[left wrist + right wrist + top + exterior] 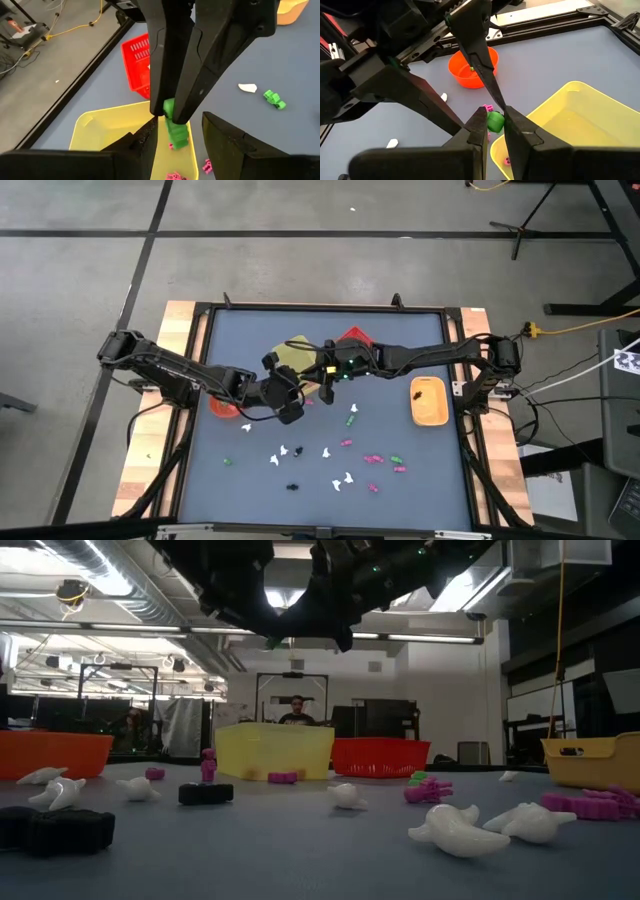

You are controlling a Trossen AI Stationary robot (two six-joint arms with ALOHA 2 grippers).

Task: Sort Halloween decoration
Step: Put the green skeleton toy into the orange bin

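The right gripper pinches a green trinket over the yellow bin; left gripper gapes beside it; next, the left gripper closes on it to take it over

One small green plastic trinket hangs pinched between dark gripper jaws above the near rim of the yellow square bin, clear of the blue-grey tabletop. A few tiny magenta plastic trinkets lie inside that bin. The remaining trinkets lie scattered loose across the tabletop's 6 o'clock half in the overhead view: white ghost-like pieces towards 7 o'clock, magenta pieces towards 5 o'clock, a black piece near 6 o'clock, and a green piece close to the centre.
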